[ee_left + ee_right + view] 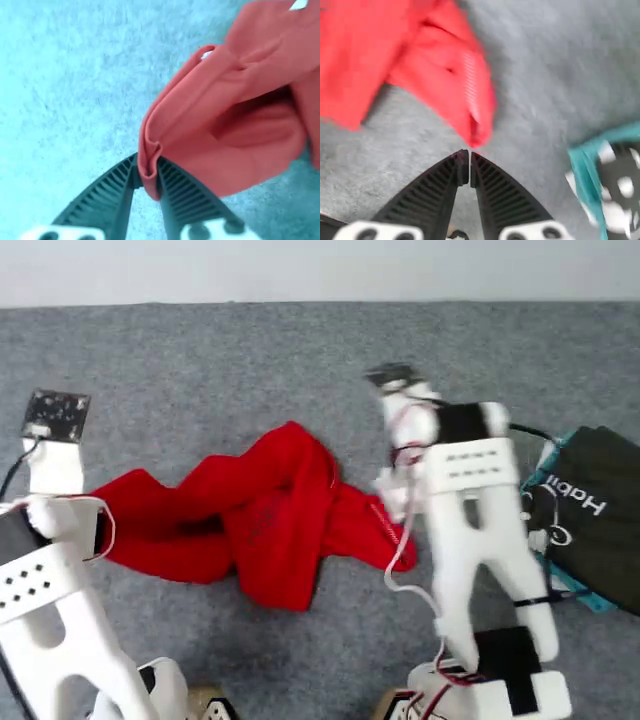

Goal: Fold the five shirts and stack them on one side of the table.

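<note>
My left gripper (149,175) pinches the red shirt's (240,115) edge, likely to spread it flat; my right gripper (469,167), pressed together, holds nothing.

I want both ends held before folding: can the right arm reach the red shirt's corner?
Probably yes. The right gripper sits just short of a corner of the red shirt, with bare table between and nothing in the way. Its jaws are shut, so it must open first.
</note>
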